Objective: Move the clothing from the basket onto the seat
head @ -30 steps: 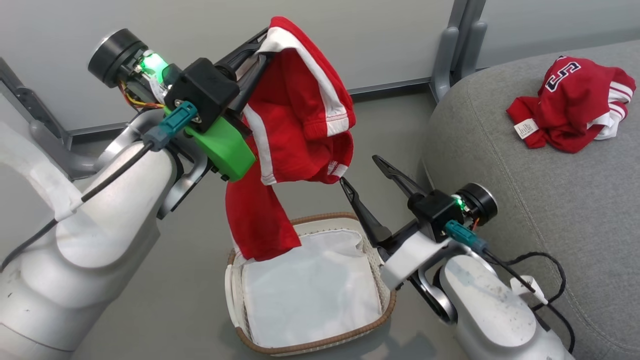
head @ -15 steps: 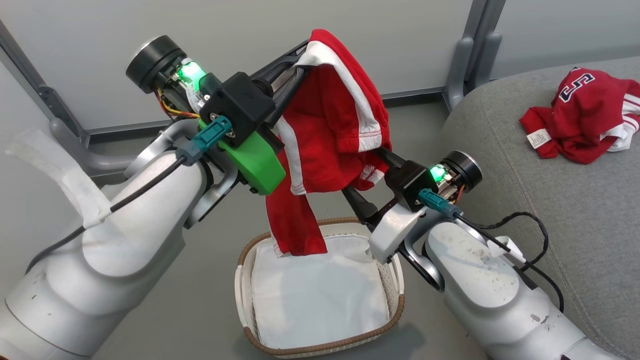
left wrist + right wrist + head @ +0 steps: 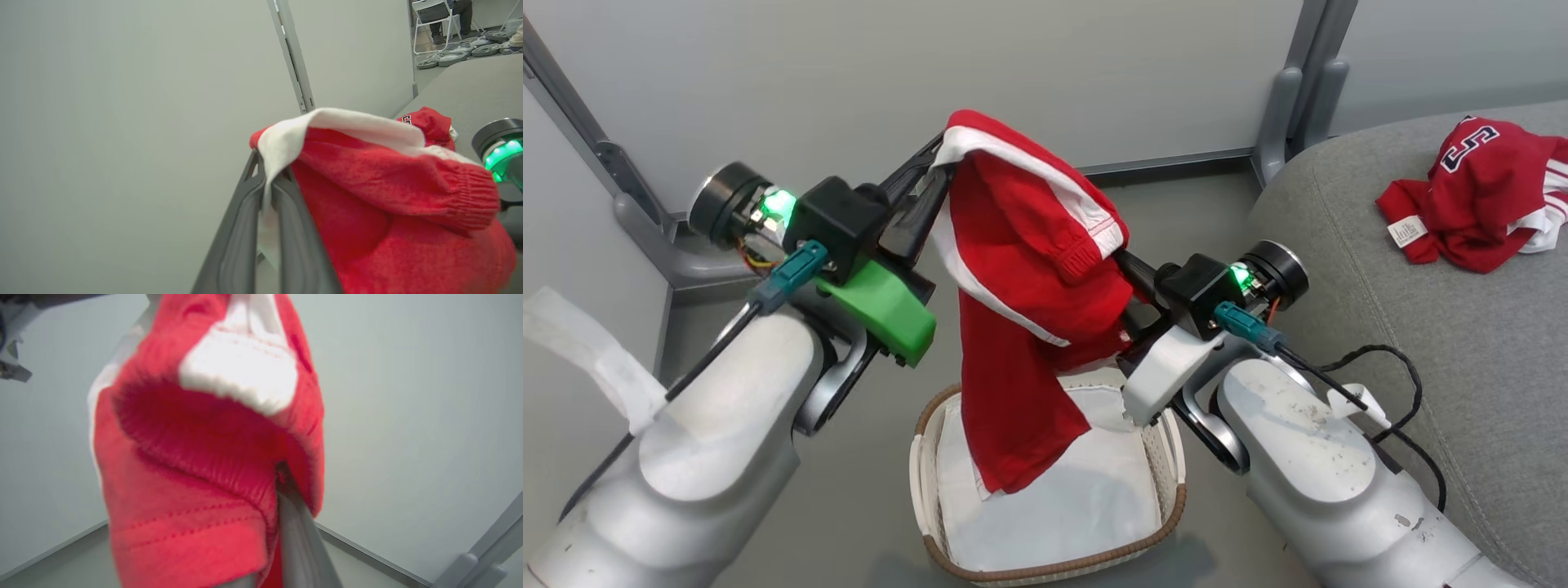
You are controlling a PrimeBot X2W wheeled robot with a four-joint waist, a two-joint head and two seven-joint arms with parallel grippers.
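Left tool (image 3: 935, 167) is clamped tight on the shorts (image 3: 1021, 269). In the left wrist view its two fingers (image 3: 241, 228) pinch the white stripe at the edge of the fabric, no gap between them. Right tool (image 3: 1129, 269) is also closed on the shorts from the right side. Its tips are buried in the fabric, and in the right wrist view a finger (image 3: 296, 535) runs up into the ribbed waistband fold. The shorts hang between the two tools, up in the air over the basket (image 3: 1045, 567), with the top edge at the left tool and one red leg drooping down over the white sheet (image 3: 1078, 506) that lines the basket. Cannot tell whether the hem touches the sheet. The basket sits on the floor (image 3: 849, 490), near, between the two arms and just left of the seat (image 3: 1380, 327). The jersey (image 3: 1478, 196) lies crumpled on the seat at far right, number patch up and white label showing, well apart from the shorts. Grey wall (image 3: 931, 65) behind.
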